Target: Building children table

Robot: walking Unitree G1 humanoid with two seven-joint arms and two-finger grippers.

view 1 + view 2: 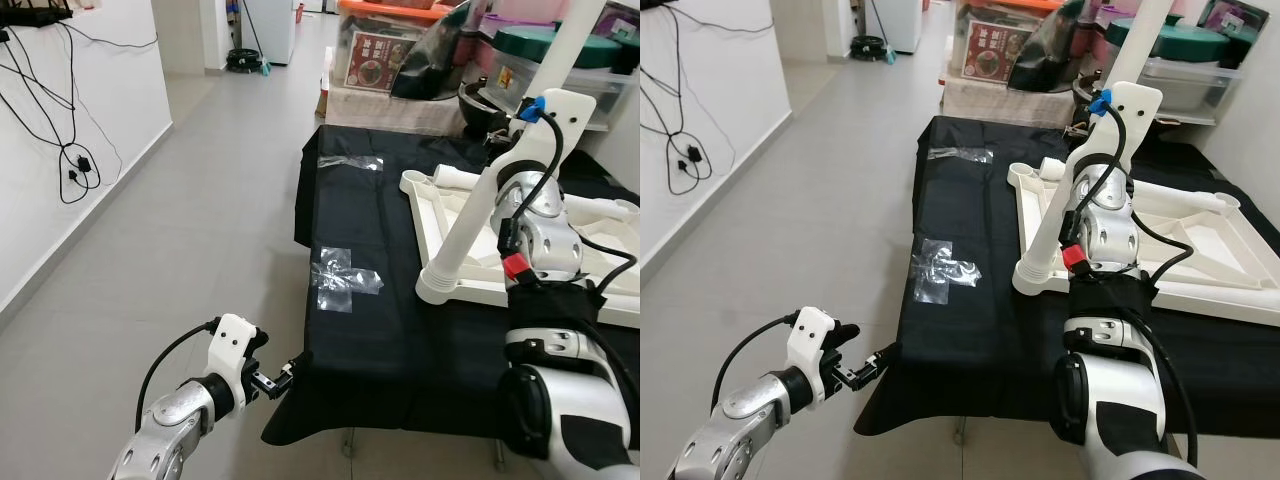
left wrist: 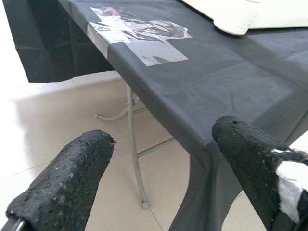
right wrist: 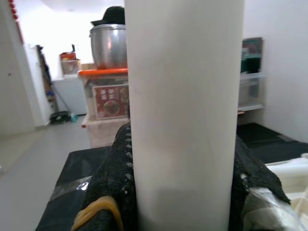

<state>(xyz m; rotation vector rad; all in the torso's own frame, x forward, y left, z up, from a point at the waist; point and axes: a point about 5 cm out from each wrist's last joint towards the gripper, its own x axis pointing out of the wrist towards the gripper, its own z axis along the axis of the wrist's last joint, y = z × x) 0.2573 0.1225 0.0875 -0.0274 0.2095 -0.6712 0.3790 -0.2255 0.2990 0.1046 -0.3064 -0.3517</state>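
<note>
1. grey tiled floor (image 1: 210, 200), with a white wall (image 1: 60, 120) on the robot's left and black cables (image 1: 70, 150) hanging down it.
2. folding table under a black cloth (image 1: 370, 330); two patches of clear tape (image 1: 340, 278) stick to the cloth near its left edge.
3. white table top (image 1: 1200, 240), lying upside down on the cloth at the robot's right; short sockets stand up at its corners.
4. storage boxes (image 1: 385, 55) and a metal pot (image 3: 108, 45) stacked beyond the far end of the table.
5. white leg (image 1: 470, 230), a long tube leaning up from the near left corner socket of the table top.
6. right gripper (image 3: 183, 192), raised over the table top; its black fingers (image 3: 115, 183) are clamped on the leg, one on each side.
7. left gripper (image 1: 282, 378), held low just beside the near left corner of the cloth; its fingers (image 2: 72, 178) stand apart, with nothing between them.
</note>
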